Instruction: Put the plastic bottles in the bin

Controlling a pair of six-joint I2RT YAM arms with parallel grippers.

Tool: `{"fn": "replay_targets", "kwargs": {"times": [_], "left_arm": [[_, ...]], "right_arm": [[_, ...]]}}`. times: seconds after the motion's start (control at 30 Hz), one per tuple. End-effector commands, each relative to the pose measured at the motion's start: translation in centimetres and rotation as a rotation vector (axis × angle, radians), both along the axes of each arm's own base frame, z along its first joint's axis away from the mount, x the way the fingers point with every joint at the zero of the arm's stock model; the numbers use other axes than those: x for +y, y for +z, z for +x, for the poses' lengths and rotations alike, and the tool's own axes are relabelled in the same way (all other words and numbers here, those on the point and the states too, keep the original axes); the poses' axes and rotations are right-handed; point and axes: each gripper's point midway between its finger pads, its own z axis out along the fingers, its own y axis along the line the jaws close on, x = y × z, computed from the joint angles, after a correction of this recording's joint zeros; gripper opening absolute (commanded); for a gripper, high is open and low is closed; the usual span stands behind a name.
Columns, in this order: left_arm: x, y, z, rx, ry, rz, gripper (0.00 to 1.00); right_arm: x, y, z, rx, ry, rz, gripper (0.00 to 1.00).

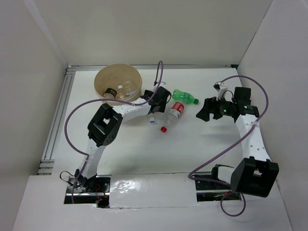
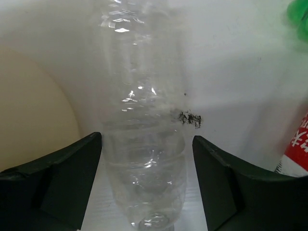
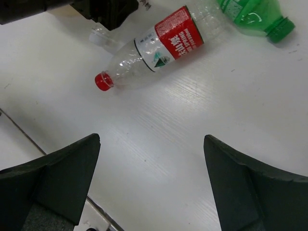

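Jaws of the left gripper [image 2: 147,185] stand apart astride the clear bottle [image 2: 144,120], its long axis running straight ahead, beside the bin [image 1: 107,71]; nothing is gripped yet. Right gripper [image 3: 151,183] gapes empty, farther off.

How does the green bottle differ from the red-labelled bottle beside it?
The green bottle is tinted green with a green cap; the red-labelled bottle is clear with a red cap. In the top view the green bottle's cap points right, the red-labelled bottle's toward the near edge. Both lie on their sides on the table.
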Motion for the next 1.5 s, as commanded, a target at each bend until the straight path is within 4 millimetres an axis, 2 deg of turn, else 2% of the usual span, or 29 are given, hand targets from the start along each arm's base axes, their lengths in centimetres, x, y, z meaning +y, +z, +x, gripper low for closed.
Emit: {"fn": "replay_targets", "kwargs": {"times": [0.0,0.03,0.1,0.13,0.17,0.23,0.27,0.3,0.33,0.43,0.47,0.57,0.6,0.7,0.73,0.77,0.87,0.9,1.0,1.13,1.2,1.27,1.3,1.33,1.37,1.43,1.47], "left_arm": [[-1.0,-2.3,-1.0,0.07,-0.087,0.006,0.86],[-1.2,-2.7,-1.2,0.079,-0.099,-0.005,0.8],[-1.7,-3.2,-1.9,0.102,-0.138,-0.027,0.74],[-2.0,-2.6,-1.8,0.093,-0.146,-0.045,0.69],[-1.8,-3.0,-2.0,0.1,-0.145,-0.039,0.55],[-2.0,-1.2,-2.2,0.077,-0.157,-0.071,0.44],[-2.5,1.2,-1.9,0.03,-0.168,-0.117,0.33],[-2.8,1.4,-1.8,0.025,-0.175,-0.129,0.28],[-2.9,2.9,-1.6,-0.004,-0.177,-0.151,0.25],[-3.9,10.3,-1.3,-0.13,-0.21,-0.226,0.14],[-3.6,13.9,-1.3,-0.193,-0.202,-0.262,0.13],[-3.0,21.1,-1.4,-0.317,-0.198,-0.329,0.13],[-2.6,24.9,-2.5,-0.376,-0.209,-0.375,0.13],[-0.8,30.4,-3.8,-0.482,-0.204,-0.409,0.13],[0.8,33.1,-4.7,-0.537,-0.182,-0.419,0.13],[2.1,34.3,-4.8,-0.567,-0.159,-0.415,0.13],[7.2,35.2,-4.8,-0.62,-0.039,-0.378,0.13],[9.5,35.1,-4.1,-0.629,0.013,-0.359,0.13],[13.9,33.5,-3.4,-0.618,0.125,-0.32,0.13],[17.7,31.3,-2.3,-0.606,0.222,-0.267,0.17],[18.7,30.8,-1.9,-0.599,0.236,-0.26,0.23],[19.3,29.2,-0.6,-0.564,0.244,-0.254,0.33],[19.5,29.0,-0.3,-0.553,0.245,-0.25,0.4],[19.6,29.1,-0.1,-0.545,0.243,-0.249,0.61],[19.6,28.7,0.1,-0.537,0.239,-0.236,0.72],[19.8,29.1,0.2,-0.543,0.238,-0.243,0.88],[19.7,29.7,-0.1,-0.553,0.229,-0.254,0.97]], "right_arm": [[1.8,0.9,0.4,-0.01,0.046,0.037,0.95],[2.1,0.6,0.6,0.001,0.048,0.037,0.95],[2.9,0.7,0.7,0.001,0.07,0.035,0.95],[3.0,0.5,0.8,0.021,0.062,0.045,0.95],[3.3,0.6,1.1,0.013,0.075,0.044,0.95],[3.6,0.3,1.1,0.029,0.079,0.05,0.95],[3.4,0.3,1.4,0.03,0.073,0.043,0.95],[3.4,0.3,1.4,0.03,0.072,0.043,0.95],[3.7,0.2,1.6,0.03,0.082,0.043,0.92],[3.9,-0.3,2.0,0.05,0.074,0.05,0.85],[4.3,-0.1,2.1,0.036,0.09,0.056,0.79],[4.7,-0.5,2.3,0.062,0.084,0.073,0.71],[5.1,-0.7,2.5,0.072,0.088,0.081,0.7],[5.9,-0.9,2.7,0.07,0.101,0.091,0.72],[6.1,-1.5,3.0,0.091,0.094,0.089,0.78],[6.6,-1.8,2.9,0.102,0.11,0.089,0.83],[7.4,-2.1,4.1,0.111,0.11,0.082,0.9],[7.7,-2.2,4.6,0.113,0.104,0.082,0.9],[8.9,-3.2,5.7,0.139,0.114,0.055,0.9],[10.7,-5.3,6.5,0.211,0.101,0.028,0.91],[11.6,-6.2,7.0,0.25,0.089,0.019,0.97],[11.7,-7.4,7.6,0.282,0.048,-0.001,0.98],[11.7,-7.5,8.1,0.287,0.031,-0.004,0.98],[11.9,-8.1,8.0,0.307,0.026,-0.009,1.0],[11.8,-9.0,8.4,0.339,-0.004,-0.013,1.0],[11.9,-9.4,9.0,0.355,-0.024,-0.011,1.0],[11.6,-10.7,9.1,0.392,-0.054,-0.024,1.0]]}}
